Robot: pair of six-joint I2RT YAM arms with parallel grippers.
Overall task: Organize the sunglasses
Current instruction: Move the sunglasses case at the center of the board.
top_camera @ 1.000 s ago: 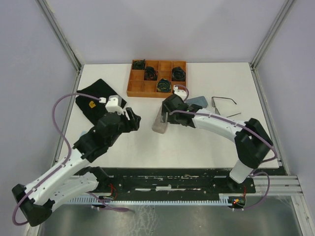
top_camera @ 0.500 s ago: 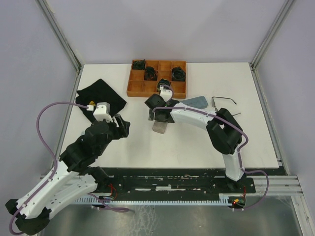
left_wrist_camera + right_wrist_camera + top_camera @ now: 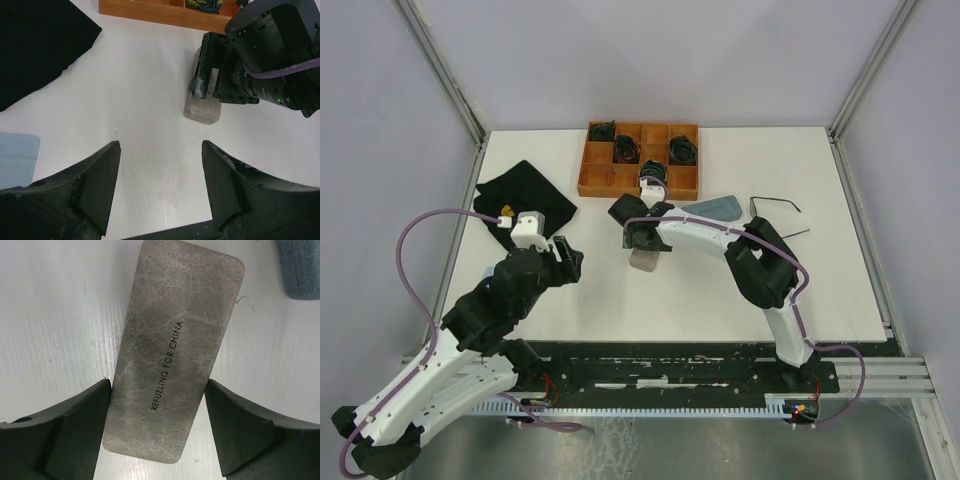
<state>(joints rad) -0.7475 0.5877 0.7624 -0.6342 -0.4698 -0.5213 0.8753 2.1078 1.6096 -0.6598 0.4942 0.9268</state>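
Note:
One pair of sunglasses (image 3: 775, 205) lies on the white table at the right, thin and dark. A thin dark line (image 3: 798, 233) just below it is the other arm of the same pair. Neither wrist view shows them. My right gripper (image 3: 638, 238) is open and straddles a grey oblong case (image 3: 180, 330) printed "REFUELING FOR CHINA", which lies flat on the table (image 3: 644, 260). In the right wrist view the gripper (image 3: 157, 382) has one finger at each long side of the case. My left gripper (image 3: 160, 145) is open and empty over bare table, left of the case (image 3: 202, 102).
A blue-grey case (image 3: 717, 208) lies right of the grey one. An orange compartment tray (image 3: 595, 178) with dark green coiled bundles (image 3: 682, 150) stands at the back. A black cloth (image 3: 515, 195) lies at the far left. A light blue patch (image 3: 15, 157) shows beside my left fingers.
My right gripper has swung left and now sits over the grey case, its elbow folded in. My left arm has drawn back to the left, away from the case.

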